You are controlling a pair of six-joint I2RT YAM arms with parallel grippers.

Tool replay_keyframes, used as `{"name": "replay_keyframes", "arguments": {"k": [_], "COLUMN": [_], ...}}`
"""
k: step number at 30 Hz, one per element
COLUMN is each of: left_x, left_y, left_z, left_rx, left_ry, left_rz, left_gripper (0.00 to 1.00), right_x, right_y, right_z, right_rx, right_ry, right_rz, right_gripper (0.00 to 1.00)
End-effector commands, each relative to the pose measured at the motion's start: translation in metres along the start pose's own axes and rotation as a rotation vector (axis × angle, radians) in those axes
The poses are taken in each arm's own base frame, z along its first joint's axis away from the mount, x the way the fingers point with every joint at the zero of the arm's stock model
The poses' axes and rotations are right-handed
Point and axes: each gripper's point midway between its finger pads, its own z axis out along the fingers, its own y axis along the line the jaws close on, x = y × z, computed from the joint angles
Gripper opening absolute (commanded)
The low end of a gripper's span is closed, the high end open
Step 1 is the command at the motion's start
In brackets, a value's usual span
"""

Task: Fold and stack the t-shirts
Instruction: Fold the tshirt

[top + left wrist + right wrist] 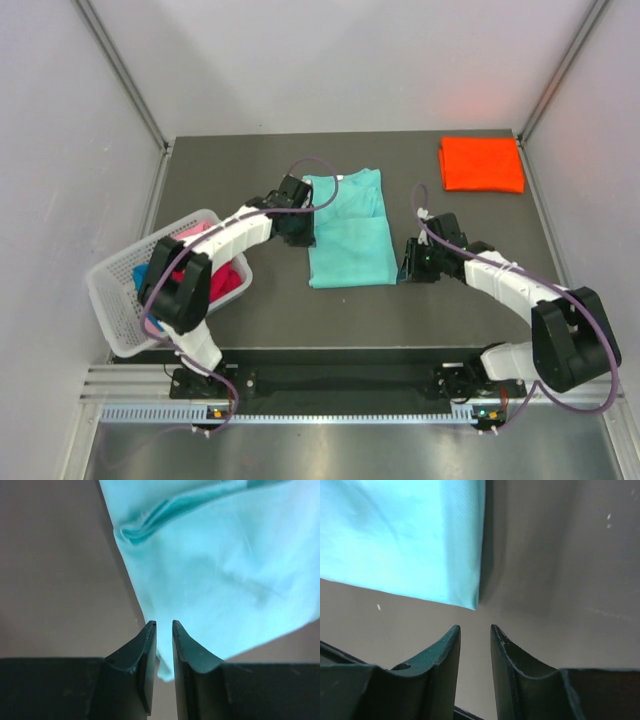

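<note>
Top external: we noted left gripper (163,625) clenched at teal shirt's (348,235) left edge, right gripper (475,627) part open and empty beside its near-right corner; orange shirt (481,164) lay well apart.

Top view's bright and even, shadows soft. The orange t-shirt (481,164) blooms, throwing a red glow on the wall (470,105) above it. Wrist views run soft; the teal t-shirt (225,570) washes out pale at upper right.
</note>
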Motion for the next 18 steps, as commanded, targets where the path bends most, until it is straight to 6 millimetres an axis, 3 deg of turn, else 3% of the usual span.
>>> {"name": "replay_keyframes", "arguments": {"k": [1,5,10,11,18], "left_x": [-0.023,-0.041,-0.066,-0.064,-0.079], "left_y": [-0.002,0.004,0.015,0.020,0.030], "left_z": [0.017,0.045,0.065,0.073,0.084], "left_rx": [0.016,-0.015,-0.055,-0.072,-0.136], "left_ry": [-0.016,-0.009,-0.036,-0.018,-0.039], "left_rz": [0.020,0.017,0.013,0.006,-0.011], "left_gripper": [0.24,0.23,0.22,0.23,0.23], "right_x": [-0.032,-0.038,-0.045,-0.046,-0.042], "right_y": [0.019,0.026,0.031,0.033,0.028], "right_z": [-0.019,-0.022,-0.022,-0.022,-0.011], "right_rx": [-0.029,-0.054,-0.076,-0.080,-0.070], "right_ry": [-0.106,-0.120,-0.133,-0.134,-0.106], "right_rz": [-0.029,-0.035,-0.041,-0.043,-0.047], "right_gripper": [0.31,0.31,0.31,0.31,0.31]}}
